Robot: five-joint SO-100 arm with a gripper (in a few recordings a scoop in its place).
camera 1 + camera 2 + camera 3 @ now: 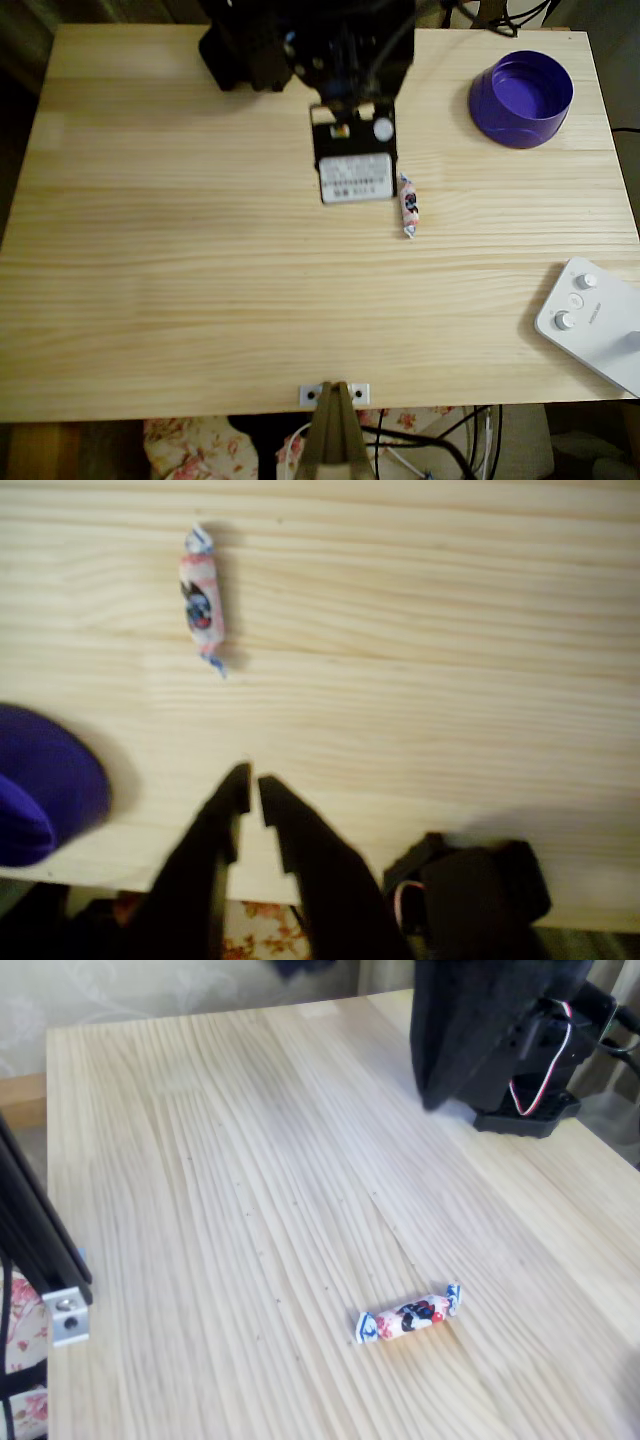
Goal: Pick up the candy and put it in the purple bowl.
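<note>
Tool point(250, 785): hanging above the tabletop point(180, 280), fingertips nearly meeting, holding nothing. Candy point(201, 610): lying flat on bare wood, well apart from the tool in the wrist view; purple bowl point(521, 98) sitting at a far corner. Advisable handling: opening wide, aligning across the wrapper's narrow body, descending squarely.

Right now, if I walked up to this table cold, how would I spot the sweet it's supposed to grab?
Start at the pale wooden table and find the black robot arm at its far edge in the overhead view. Just right of the arm's white label lies the candy, flat on bare wood. It is the smallest thing there: an oblong pinkish-white wrapper with twisted blue ends, unlike the round purple bowl.
</note>
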